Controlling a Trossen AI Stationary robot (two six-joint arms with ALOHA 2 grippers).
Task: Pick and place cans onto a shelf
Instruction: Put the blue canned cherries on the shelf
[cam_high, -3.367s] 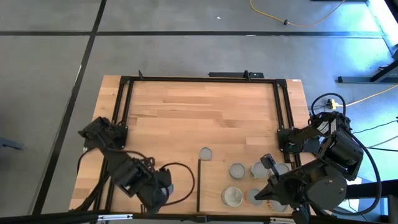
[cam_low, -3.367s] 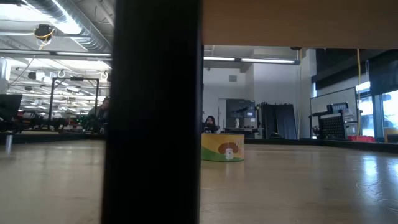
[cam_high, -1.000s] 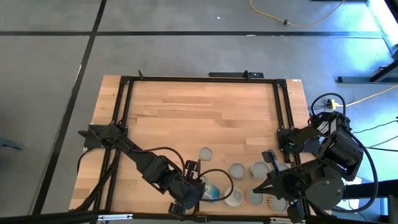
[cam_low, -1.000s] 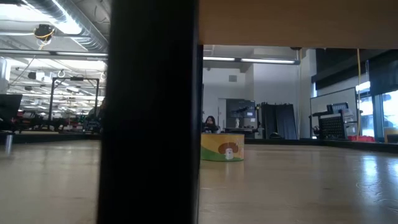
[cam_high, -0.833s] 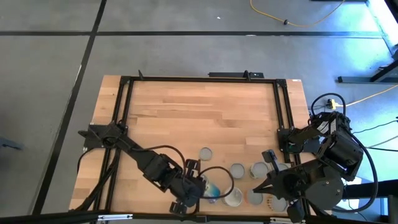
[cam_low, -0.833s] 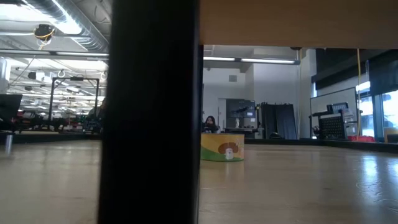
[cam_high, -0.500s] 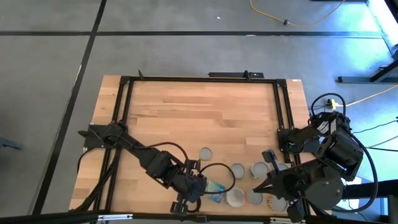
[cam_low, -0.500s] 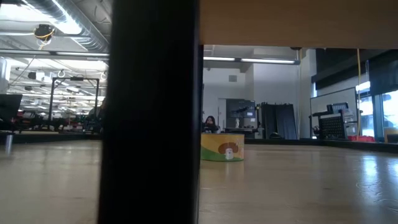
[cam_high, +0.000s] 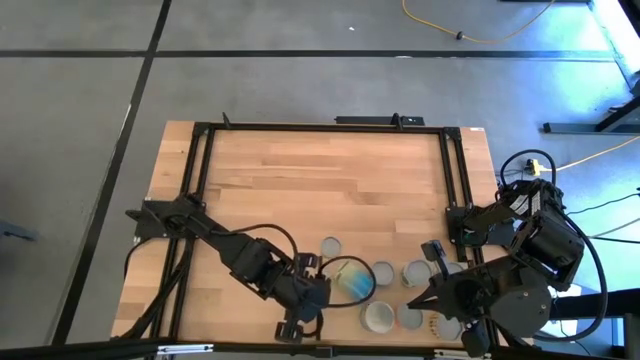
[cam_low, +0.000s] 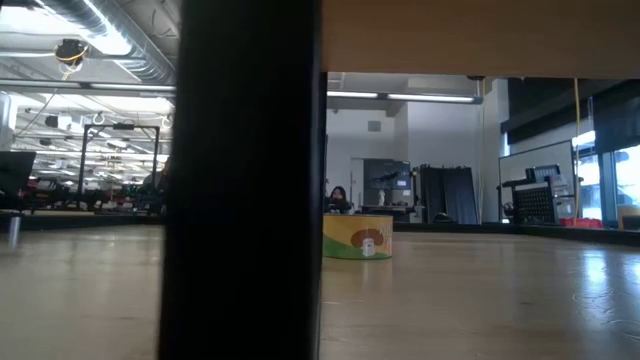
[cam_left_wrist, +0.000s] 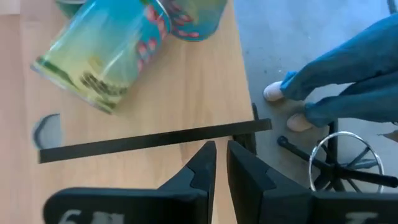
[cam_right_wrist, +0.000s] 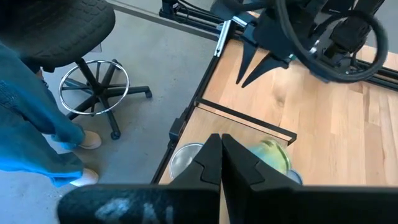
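**Tipped can loose ahead of your left gripper**

Your left gripper (cam_left_wrist: 221, 163) has its fingers nearly together with nothing between them; only a thin gap shows. Just ahead of it a green-and-blue can (cam_left_wrist: 102, 53) lies tilted on its side on the pale shelf (cam_left_wrist: 186, 93), beyond the dark edge strip (cam_left_wrist: 155, 140). From above, the same can (cam_high: 352, 280) sits close to the left gripper (cam_high: 305, 300) and beside the upright cans (cam_high: 395, 272). Your right gripper (cam_right_wrist: 217, 158) is pressed shut, empty, waiting over the cans at the table's near right.

A can on its side may roll. Nudge it and it could knock its neighbours or run off the near edge, where a person's legs (cam_left_wrist: 348, 68) and a stool (cam_right_wrist: 93, 84) stand close.
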